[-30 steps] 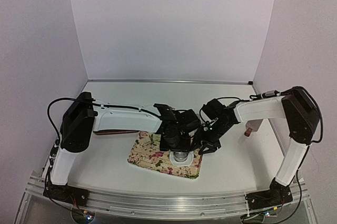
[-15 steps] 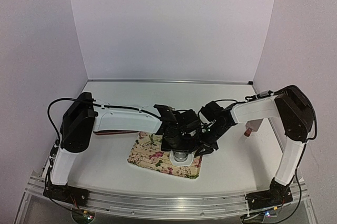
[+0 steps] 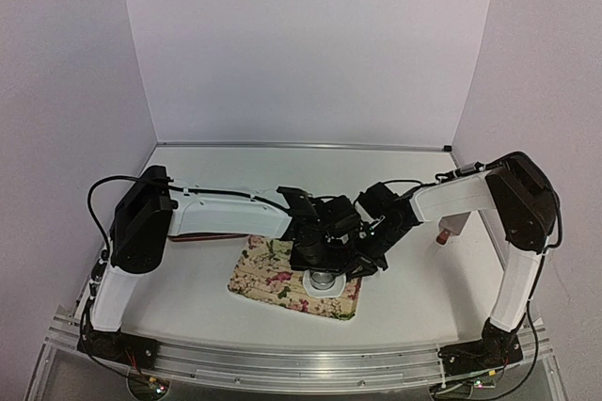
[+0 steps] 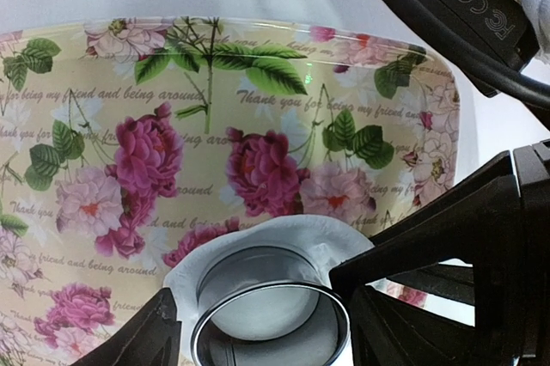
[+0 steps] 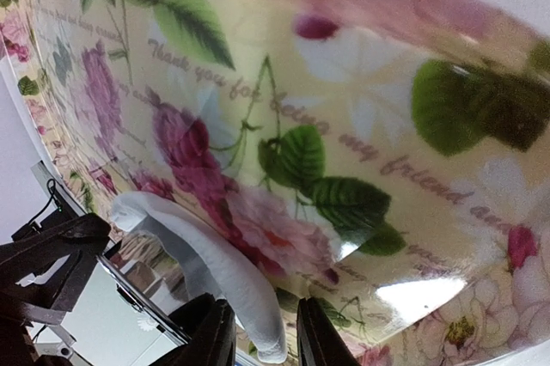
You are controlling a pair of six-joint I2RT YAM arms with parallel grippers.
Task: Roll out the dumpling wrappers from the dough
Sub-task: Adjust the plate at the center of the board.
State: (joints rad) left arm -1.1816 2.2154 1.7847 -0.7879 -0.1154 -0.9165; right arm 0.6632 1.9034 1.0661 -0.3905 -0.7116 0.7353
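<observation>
**Two end effectors at one dough sheet**

You have the dough point(image 4: 284, 230) lying flattened on the floral mat point(image 4: 258, 100), directly below your left end effector point(image 4: 258, 310). A shiny ring cutter point(image 4: 266, 263) stands pressed into that sheet. The left end effector's two fingers sit one on each side of it, hard up against the rim; you cannot tell whether they actually clamp it. Inside the ring a pale round surface shows. Your right end effector point(image 5: 262, 336) is open around the sheet's edge: the white rim curls up off the mat and runs down between its fingertips. Seen from above, the right end effector sits just beside the left one. Most of the mat spreads away to the left of both, on the desk point(image 3: 423, 297).
</observation>
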